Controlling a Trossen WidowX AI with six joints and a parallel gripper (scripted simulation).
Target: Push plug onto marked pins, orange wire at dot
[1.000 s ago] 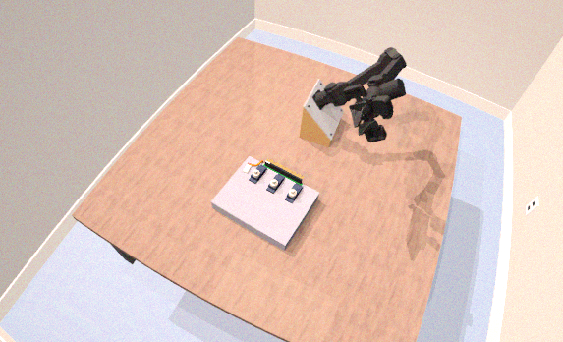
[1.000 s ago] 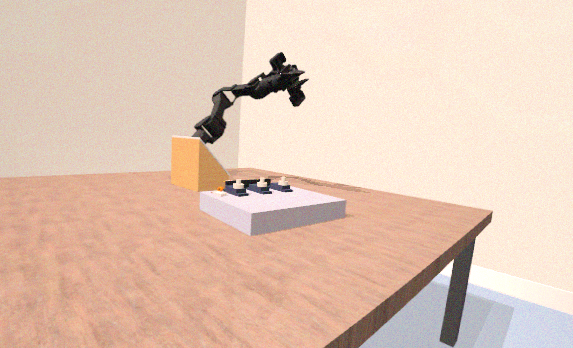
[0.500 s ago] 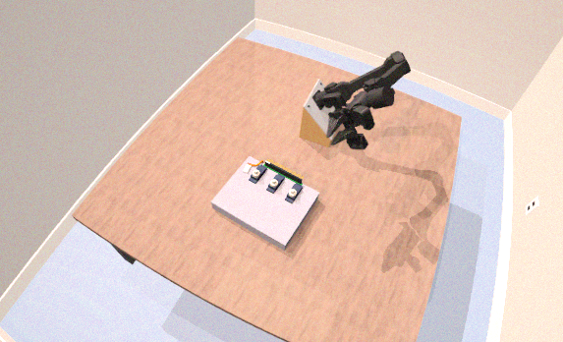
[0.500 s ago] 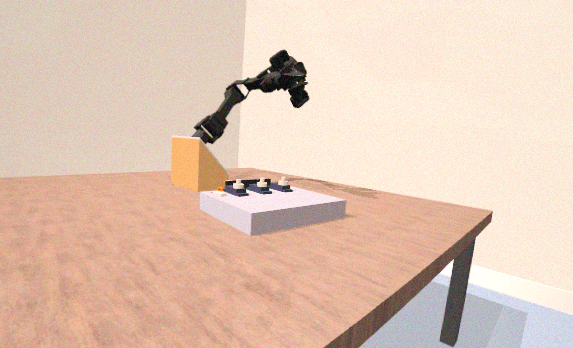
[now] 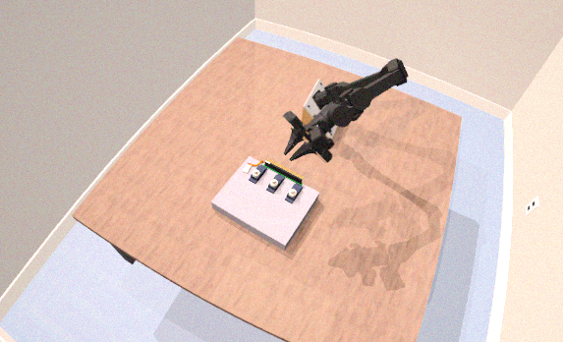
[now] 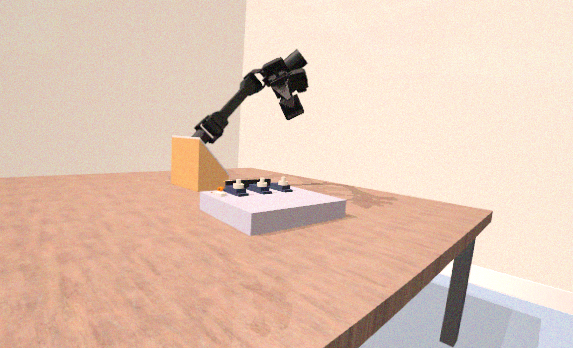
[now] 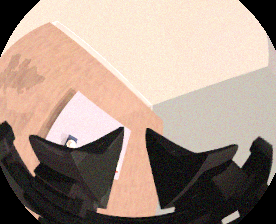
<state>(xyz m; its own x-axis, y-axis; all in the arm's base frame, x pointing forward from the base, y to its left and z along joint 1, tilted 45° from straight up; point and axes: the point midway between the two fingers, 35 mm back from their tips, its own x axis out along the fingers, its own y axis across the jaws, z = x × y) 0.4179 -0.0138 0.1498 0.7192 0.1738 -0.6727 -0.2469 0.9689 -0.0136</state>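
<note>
The pale holder lies on the table. The black strip with a yellowish pin row is along its edge toward the arm's base. The orange lead runs from the strip's end. A small white piece lies beside it; I cannot tell whether it is the plug. Single pins, coloured band and dot are too small to make out. My gripper is partly open and empty, high above the table; the exterior view shows it well above the holder.
Three dark servos with white horns, one of them the middle servo, stand on the holder near the strip. The arm's orange wedge base stands behind the holder, on the wooden table.
</note>
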